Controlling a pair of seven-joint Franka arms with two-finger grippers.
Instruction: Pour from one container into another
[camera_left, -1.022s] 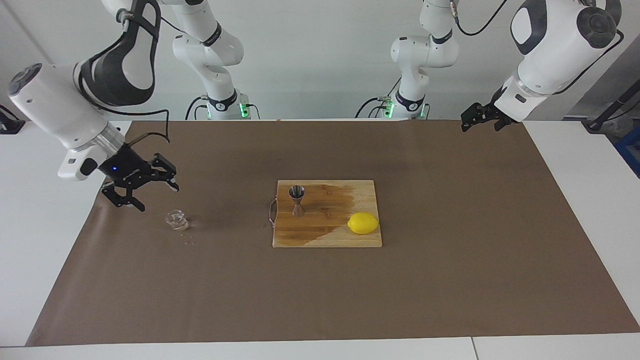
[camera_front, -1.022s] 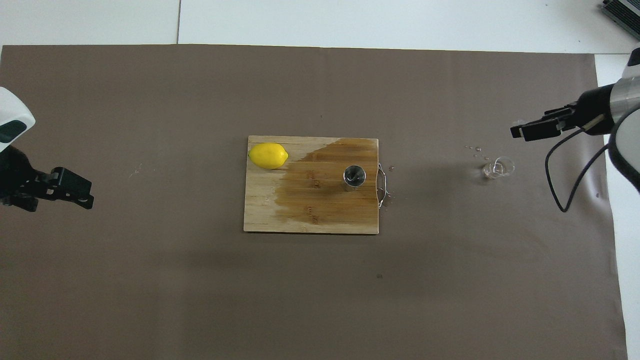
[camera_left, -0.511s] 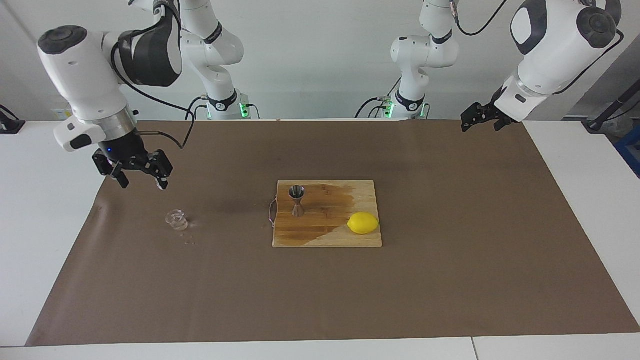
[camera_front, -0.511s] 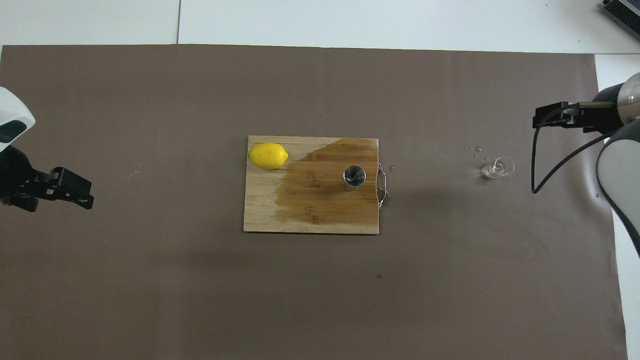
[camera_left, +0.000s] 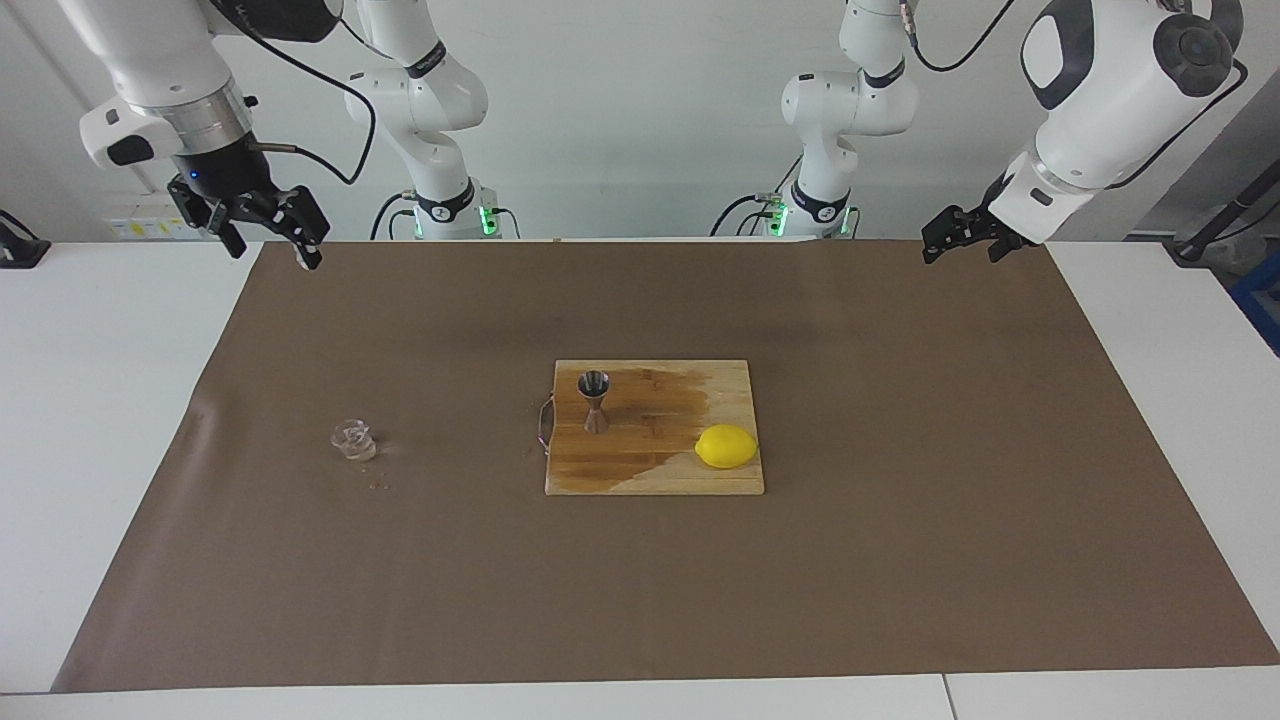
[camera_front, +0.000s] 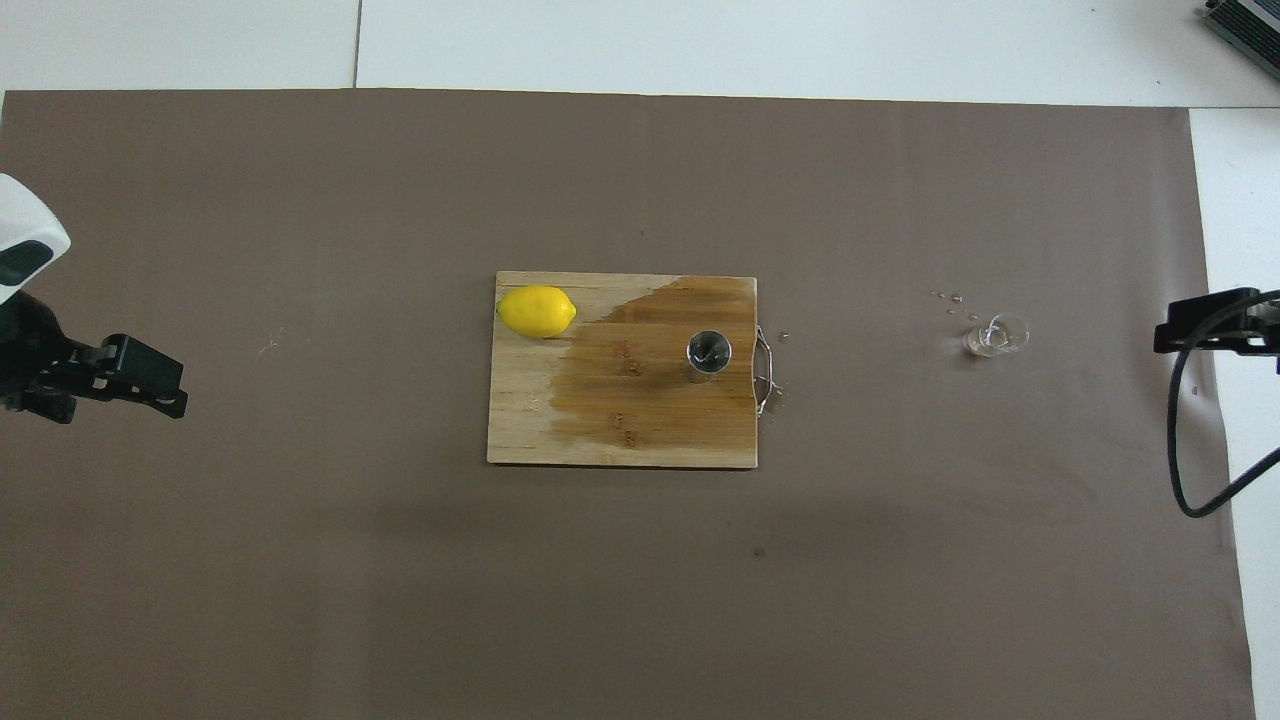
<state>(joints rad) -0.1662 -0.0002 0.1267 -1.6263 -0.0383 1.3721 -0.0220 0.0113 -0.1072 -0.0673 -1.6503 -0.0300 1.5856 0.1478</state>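
Now glass cup (camera_left: 353, 440) free on mat; jigger (camera_left: 594, 400) upright on wet board (camera_left: 655, 475); right gripper (camera_left: 262, 230) jaws spread; left gripper (camera_left: 957, 240) jaws spread.

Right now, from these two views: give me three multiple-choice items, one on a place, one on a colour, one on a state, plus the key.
1. Where does the jigger stand?
A. on the wet part of the board
B. on the brown mat
C. beside the cup

2. What colour is the lemon?
A. green
B. orange
C. yellow

3. What is the state of the cup?
A. held by the right end effector
B. standing free on the mat
C. tilted over the jigger

Key: 1 A, the jigger sits on the dark stain; 2 C, plainly yellow; 3 B, the right end effector is raised well away from it.
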